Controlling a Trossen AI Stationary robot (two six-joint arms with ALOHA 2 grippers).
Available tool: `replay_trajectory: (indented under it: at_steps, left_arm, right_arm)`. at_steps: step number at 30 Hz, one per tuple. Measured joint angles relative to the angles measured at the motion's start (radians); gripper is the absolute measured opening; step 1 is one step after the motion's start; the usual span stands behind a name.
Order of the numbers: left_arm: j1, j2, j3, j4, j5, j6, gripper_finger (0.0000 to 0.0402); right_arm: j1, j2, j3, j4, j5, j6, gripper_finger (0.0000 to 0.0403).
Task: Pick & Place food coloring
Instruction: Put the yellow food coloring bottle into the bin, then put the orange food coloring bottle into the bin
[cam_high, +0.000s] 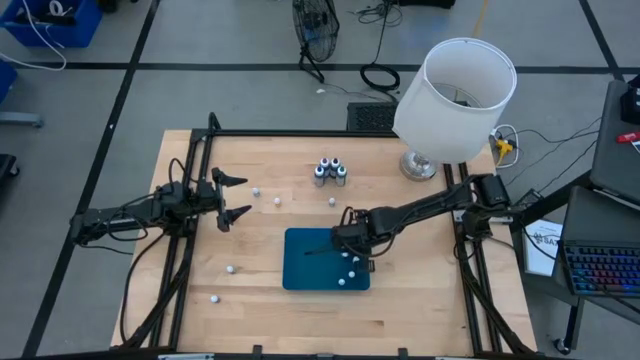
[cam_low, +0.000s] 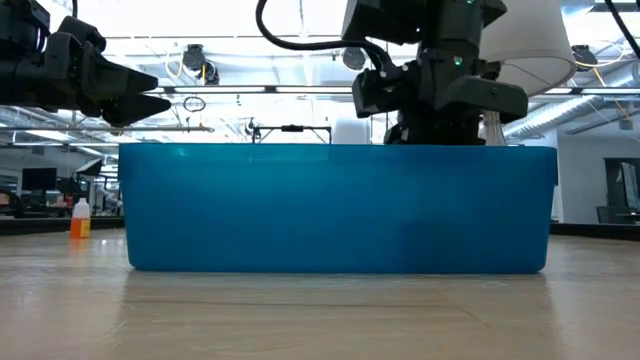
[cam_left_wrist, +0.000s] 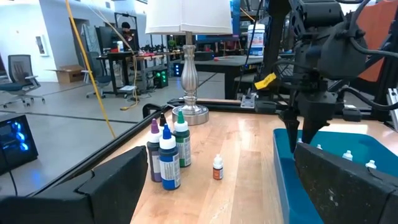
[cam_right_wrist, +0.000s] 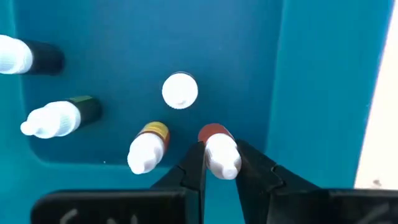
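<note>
The teal tray lies at mid-table. My right gripper hangs over its right part, pointing down, shut on a tiny food coloring bottle with a white cap and a red body. Several more tiny bottles lie or stand on the tray floor. Others stand loose on the wood. My left gripper is open and waits above the table left of the tray, touching nothing. In the low view the tray wall hides the bottles. My right gripper pinches the red-bodied bottle by its white cap between the two fingers, coming from above and pointing down. The bottle stands about upright, its red body toward the tray floor. Whether its base rests on the floor I cannot tell.
A cluster of larger colour bottles stands near the far edge, also in the left wrist view. A white-shaded lamp stands at the far right corner. One tiny bottle stands between the cluster and the tray. More lie near the table's near left.
</note>
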Motion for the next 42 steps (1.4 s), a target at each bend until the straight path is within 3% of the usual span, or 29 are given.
replay_trajectory:
  at_steps: [8,17,24,31,36,42]
  left_arm:
    - [0.0,0.0,0.0,0.0,0.0,0.0,0.0399]
    - [0.0,0.0,0.0,0.0,0.0,0.0,0.0399]
    - [0.0,0.0,0.0,0.0,0.0,0.0,0.0399]
    - [0.0,0.0,0.0,0.0,0.0,0.0,0.0399]
    - [0.0,0.0,0.0,0.0,0.0,0.0,0.0399]
    - [0.0,0.0,0.0,0.0,0.0,0.0,0.0399]
  right_arm:
    - [0.0,0.0,-0.002,0.022,0.0,-0.004,0.0047]
    - [0.0,0.0,-0.008,0.042,0.002,0.024,0.0111]
    - [0.0,-0.005,-0.008,0.028,0.004,0.03,0.0128]
    - [-0.012,-0.117,-0.009,-0.001,0.008,0.048,0.012]
    - [-0.039,-0.239,-0.009,0.07,0.013,0.052,0.012]
    - [-0.108,-0.304,-0.008,0.193,0.063,-0.056,0.0164]
